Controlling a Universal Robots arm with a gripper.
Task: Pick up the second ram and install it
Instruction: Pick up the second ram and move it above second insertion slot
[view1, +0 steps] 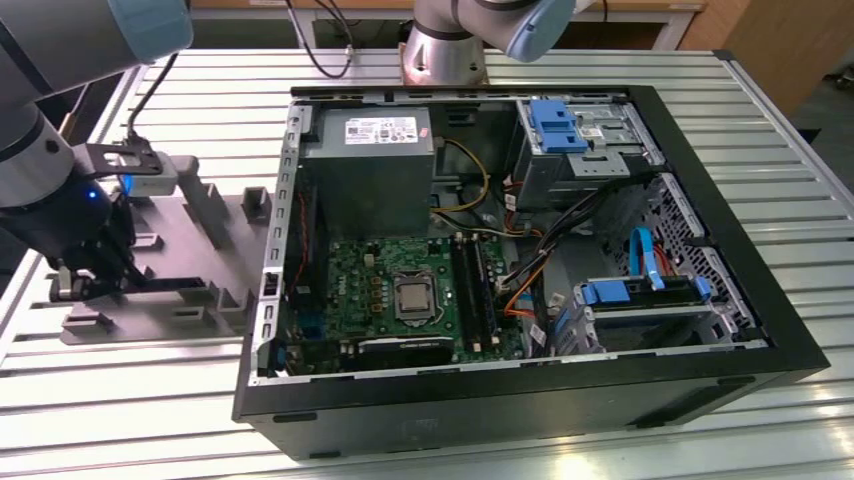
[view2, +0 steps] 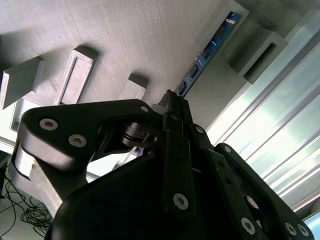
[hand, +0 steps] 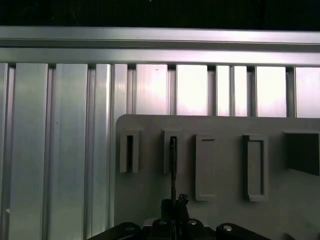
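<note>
You will find no text here that can be read. In the exterior view, the largest label in sight is a white sticker with a red patch (view1: 380, 130) on the grey power supply (view1: 363, 185), in the open computer case's (view1: 534, 415) upper corner toward the exterior view's left. Its print is too small to make out.

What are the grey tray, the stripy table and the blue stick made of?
The grey tray is probably plastic: matte, with fine printed-looking lines. The table is metal, likely aluminium: shiny ribbed slats. The second ram is a blue circuit board carrying small chips, maybe fibreglass.
</note>
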